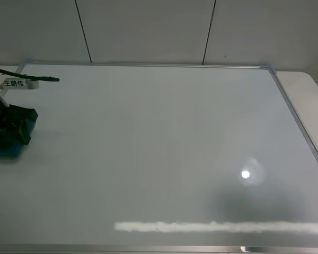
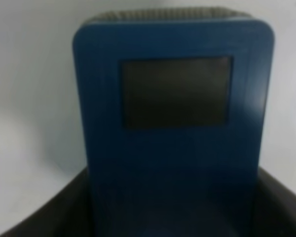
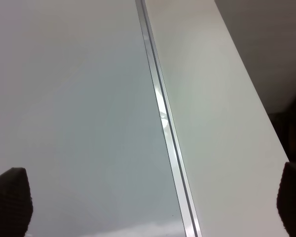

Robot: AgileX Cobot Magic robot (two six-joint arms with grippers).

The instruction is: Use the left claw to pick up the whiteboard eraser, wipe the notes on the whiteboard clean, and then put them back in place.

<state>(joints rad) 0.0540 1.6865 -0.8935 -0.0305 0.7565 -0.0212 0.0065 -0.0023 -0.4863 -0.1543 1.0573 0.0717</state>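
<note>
The whiteboard (image 1: 164, 148) fills most of the exterior view, and no notes show on it. The teal-blue whiteboard eraser (image 1: 7, 148) rests on the board at its far left edge. My left claw (image 1: 14, 132) is down over it, with a white labelled box (image 1: 16, 83) and a black cable (image 1: 45, 79) just behind. In the left wrist view the eraser (image 2: 172, 108) fills the frame, and my dark fingers (image 2: 49, 217) hug both its sides. My right gripper (image 3: 153, 207) is open and empty above the board's right frame (image 3: 163, 113). It is out of the exterior view.
A white tabletop (image 1: 307, 100) extends beyond the board's right frame and also shows in the right wrist view (image 3: 212, 123). Grey wall panels (image 1: 148, 32) stand behind. A lamp glare spot (image 1: 245, 174) and a bright streak (image 1: 217, 227) reflect near the board's front edge.
</note>
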